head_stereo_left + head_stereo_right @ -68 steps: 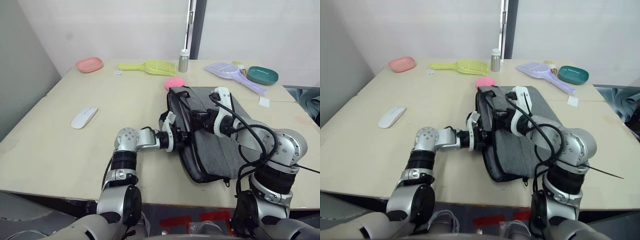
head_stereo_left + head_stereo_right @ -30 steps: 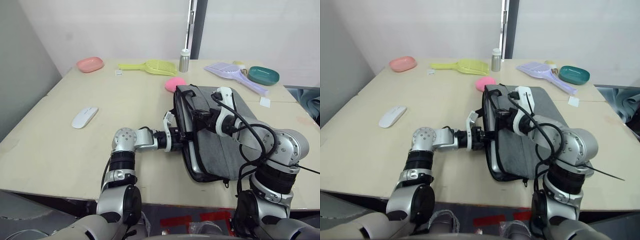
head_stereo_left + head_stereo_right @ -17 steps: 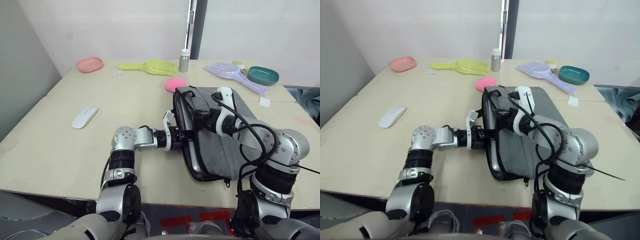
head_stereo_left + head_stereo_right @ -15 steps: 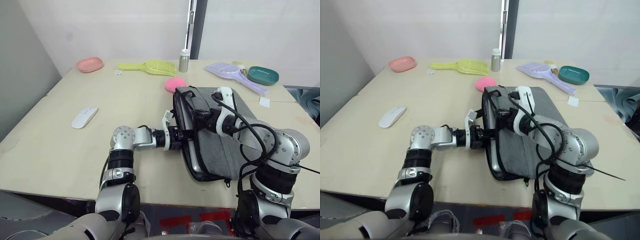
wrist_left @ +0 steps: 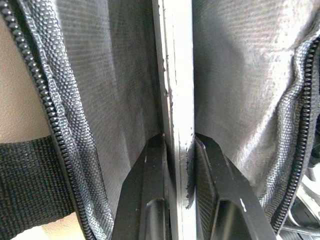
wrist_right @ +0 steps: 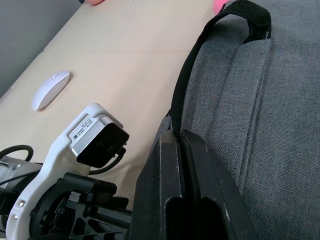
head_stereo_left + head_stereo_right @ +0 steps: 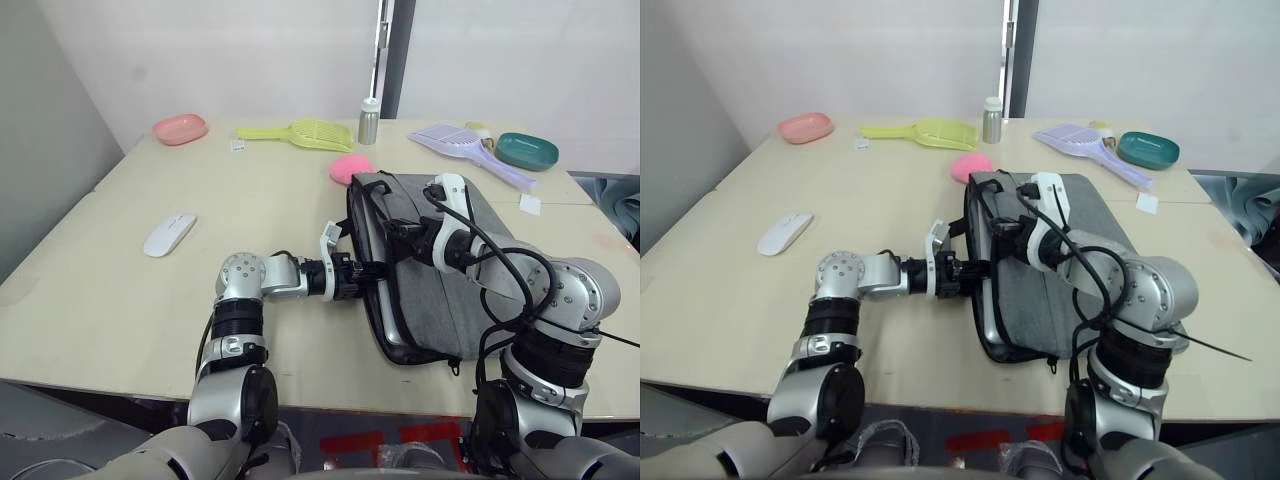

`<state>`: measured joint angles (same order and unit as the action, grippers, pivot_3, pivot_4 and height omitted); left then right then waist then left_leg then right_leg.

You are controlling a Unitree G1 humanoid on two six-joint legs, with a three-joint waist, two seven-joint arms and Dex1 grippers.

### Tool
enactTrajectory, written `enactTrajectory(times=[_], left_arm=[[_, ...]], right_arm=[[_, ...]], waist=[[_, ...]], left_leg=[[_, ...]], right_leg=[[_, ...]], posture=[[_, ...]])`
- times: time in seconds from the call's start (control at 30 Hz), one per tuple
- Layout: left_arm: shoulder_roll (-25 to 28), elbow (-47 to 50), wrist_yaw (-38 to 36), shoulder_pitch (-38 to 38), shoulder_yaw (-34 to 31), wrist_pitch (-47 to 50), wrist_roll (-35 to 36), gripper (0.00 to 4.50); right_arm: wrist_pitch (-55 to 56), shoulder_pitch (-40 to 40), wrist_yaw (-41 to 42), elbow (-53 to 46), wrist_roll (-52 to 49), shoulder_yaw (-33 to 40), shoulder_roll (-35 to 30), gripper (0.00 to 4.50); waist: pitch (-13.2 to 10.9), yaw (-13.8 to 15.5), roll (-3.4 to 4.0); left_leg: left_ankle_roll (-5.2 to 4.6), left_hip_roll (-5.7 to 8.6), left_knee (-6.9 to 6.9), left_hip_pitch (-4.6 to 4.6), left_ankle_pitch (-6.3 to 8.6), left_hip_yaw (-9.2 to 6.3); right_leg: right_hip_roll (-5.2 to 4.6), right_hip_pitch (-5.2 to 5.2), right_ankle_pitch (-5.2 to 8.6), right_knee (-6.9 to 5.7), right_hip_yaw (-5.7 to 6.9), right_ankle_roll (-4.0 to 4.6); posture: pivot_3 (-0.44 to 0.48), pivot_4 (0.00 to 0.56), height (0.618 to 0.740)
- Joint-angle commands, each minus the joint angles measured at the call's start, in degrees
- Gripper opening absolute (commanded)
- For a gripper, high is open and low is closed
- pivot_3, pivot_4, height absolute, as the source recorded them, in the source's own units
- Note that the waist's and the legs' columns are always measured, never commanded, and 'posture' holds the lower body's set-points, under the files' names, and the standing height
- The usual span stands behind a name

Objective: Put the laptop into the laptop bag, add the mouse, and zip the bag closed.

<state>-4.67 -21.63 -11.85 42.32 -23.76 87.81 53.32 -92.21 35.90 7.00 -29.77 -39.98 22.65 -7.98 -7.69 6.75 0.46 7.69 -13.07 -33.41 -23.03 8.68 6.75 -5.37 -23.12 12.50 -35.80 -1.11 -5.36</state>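
The left gripper (image 5: 176,150) is clamped on the thin silver edge of the laptop (image 5: 176,75), one black finger (image 5: 152,165) on each side of the slab, and the slab runs on between the two grey fabric walls of the laptop bag (image 7: 440,270), whose zipper teeth edge the opening on both sides. From across the table the same gripper (image 7: 372,270) sits right at the bag's open long side, with a strip of silver showing along that mouth nearer the table's front edge. The right gripper (image 6: 179,137) is pinched shut on the upper lip of the bag, at the black edging just below the strap handle (image 6: 240,20), holding that lip up. The bag lies flat on the wooden table (image 7: 150,320) with a pink fluffy ball (image 7: 349,167) at its far corner. The mouse (image 7: 168,235) lies well apart on the robot's left, untouched.
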Motion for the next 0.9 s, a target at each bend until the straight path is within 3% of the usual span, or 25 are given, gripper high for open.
enactTrajectory(times=[0.03,0.33,0.47,0.63,0.7,0.87,0.9], left_arm=[[-1.76,1.74,-1.96,1.57,-0.31,0.92,2.38,0.20],[-7.03,-2.18,-1.73,3.94,2.89,-4.05,0.24,0.20],[-7.55,-4.63,-2.40,4.33,4.62,-7.60,-0.27,0.20],[-5.86,-0.67,-5.67,1.67,9.15,-7.50,0.53,0.20],[-5.34,-0.69,-5.28,1.20,8.72,-7.27,0.98,1.22],[-2.85,-0.37,-4.83,1.95,9.24,-7.61,-0.47,2.95],[-1.76,-0.51,-4.68,2.10,9.63,-6.76,-1.05,2.95]], right_arm=[[-0.29,0.66,0.54,-2.72,-1.80,0.27,0.71,0.00],[-0.29,0.55,-0.69,-3.90,-4.54,0.19,4.03,0.00],[-0.29,0.89,-1.08,-3.46,-4.23,0.44,3.65,0.00],[-0.29,0.77,-1.12,-3.12,-3.43,0.99,2.47,0.00],[-0.29,0.65,-1.20,-2.90,-3.01,1.01,2.38,0.00],[-0.29,1.02,-0.91,-2.22,-2.42,1.32,1.91,0.00],[-0.29,1.22,-0.74,-1.94,-2.17,1.47,1.57,0.00]], waist=[[0.00,0.01,0.00],[0.00,-0.06,0.00],[0.00,-0.08,0.00],[0.00,0.06,0.00],[0.00,0.15,0.00],[0.00,0.06,0.00],[0.00,0.03,0.00]], left_leg=[[0.00,0.00,0.00,0.00,0.00,0.00],[-0.01,0.00,0.03,-0.01,-0.01,0.00],[-0.01,0.00,0.02,0.01,-0.01,0.00],[-0.01,0.00,0.02,0.00,-0.01,0.00],[-0.01,0.00,0.02,-0.01,-0.01,0.00],[-0.01,0.00,0.02,0.01,-0.01,0.01],[-0.01,0.00,0.01,0.02,-0.01,0.01]], right_leg=[[0.00,0.00,0.00,0.00,0.00,0.00],[0.00,-0.01,0.00,0.02,0.00,0.00],[0.00,-0.01,0.00,0.01,-0.01,0.00],[0.00,-0.01,0.00,0.01,-0.01,0.00],[0.00,-0.01,0.00,0.02,0.00,0.00],[0.00,-0.01,0.00,-0.01,-0.01,0.00],[0.00,-0.01,0.00,-0.03,-0.02,0.00]], posture=[[0.000,0.150,0.740],[0.000,0.150,0.740],[0.000,0.150,0.740],[0.000,0.150,0.740],[0.000,0.150,0.740],[0.000,0.150,0.740],[0.000,0.150,0.740]])
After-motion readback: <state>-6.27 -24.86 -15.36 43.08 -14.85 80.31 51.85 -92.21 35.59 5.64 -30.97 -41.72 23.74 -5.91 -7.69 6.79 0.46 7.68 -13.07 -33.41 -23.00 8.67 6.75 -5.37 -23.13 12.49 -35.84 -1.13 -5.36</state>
